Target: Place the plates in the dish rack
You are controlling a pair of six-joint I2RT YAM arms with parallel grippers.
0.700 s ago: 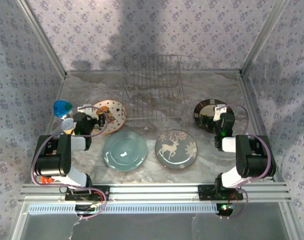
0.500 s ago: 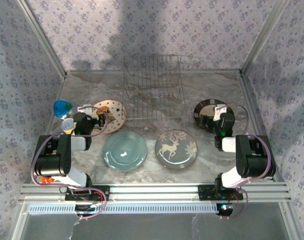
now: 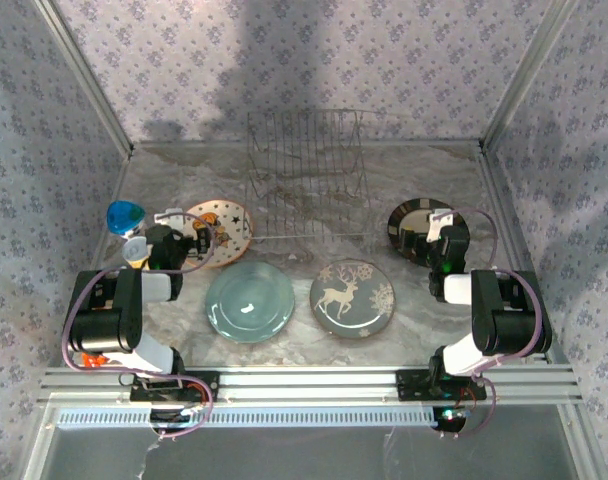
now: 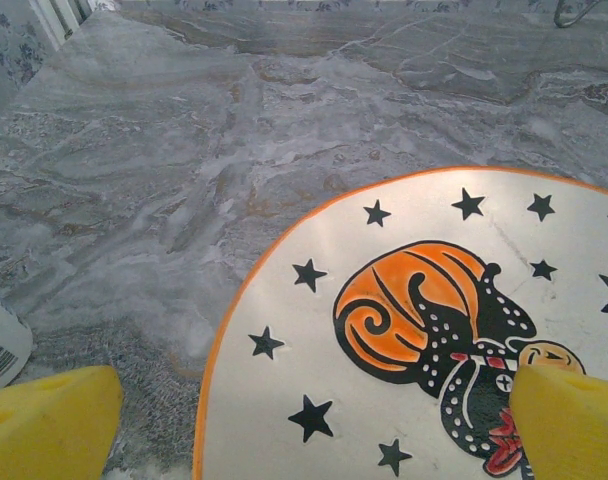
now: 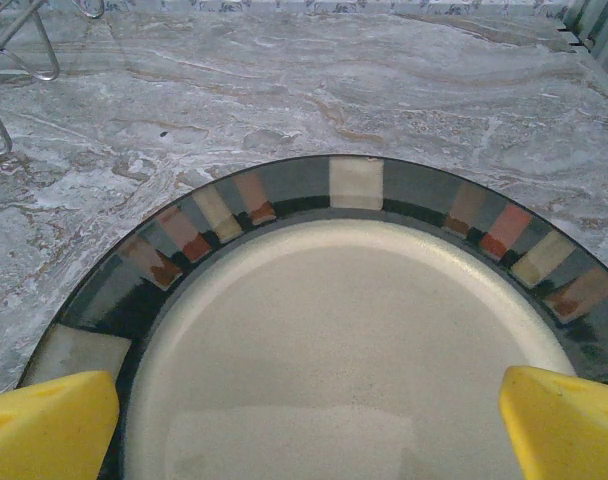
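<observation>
Overhead, a rectangular silvery wire dish rack (image 3: 306,175) stands at the back centre of the grey marbled tabletop (image 3: 434,180). Four round plates lie flat in front of it, all outside the rack. A cream plate with black stars and an orange picture (image 3: 222,232) lies at left. A plain pale teal plate (image 3: 250,302) and a grey-green plate with a white deer (image 3: 351,298) lie side by side nearer the arms. A black-rimmed plate with a cream centre and coloured rim blocks (image 3: 412,222) lies at right. Left end effector (image 4: 309,430): yellow fingers (image 4: 49,420) spread wide, straddling the cream plate's near left rim, gripping nothing. Right end effector (image 5: 309,425): fingers spread wide over the black-rimmed plate's near edge, likewise empty. A small blue cup (image 3: 125,216) stands just left of the cream plate.
</observation>
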